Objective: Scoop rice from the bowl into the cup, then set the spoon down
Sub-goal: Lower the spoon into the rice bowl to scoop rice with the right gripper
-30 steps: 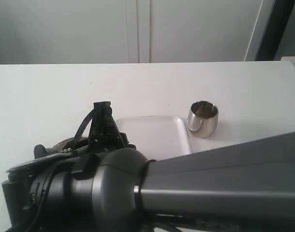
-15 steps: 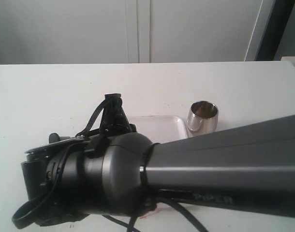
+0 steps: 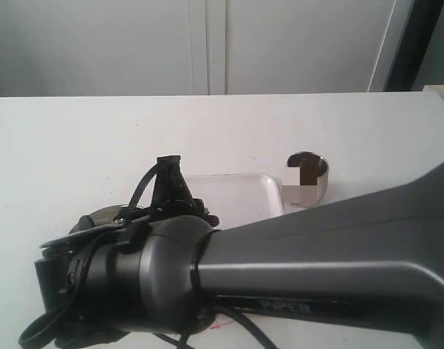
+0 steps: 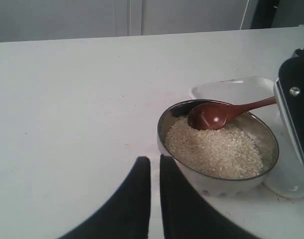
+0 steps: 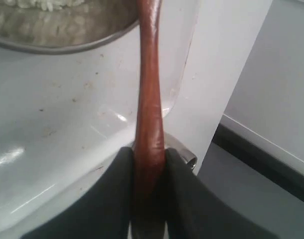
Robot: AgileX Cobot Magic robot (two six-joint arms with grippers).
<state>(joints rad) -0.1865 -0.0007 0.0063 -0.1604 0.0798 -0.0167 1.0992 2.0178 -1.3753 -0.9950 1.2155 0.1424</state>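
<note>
Counting them off: one steel bowl point(image 4: 212, 183), and one heap of rice point(image 4: 212, 149). One wooden spoon point(image 4: 212, 115), a single one. One small steel cup point(image 3: 316, 183), that's your lot for cups. One white tray point(image 4: 231, 88). Pincers, two: the left pincer point(image 4: 155, 162), the right pincer point(image 5: 149, 154). Arms in the exterior view, just one big dark arm point(image 3: 295, 269) across the front. And one white table point(image 4: 67, 99) carrying everything.
</note>
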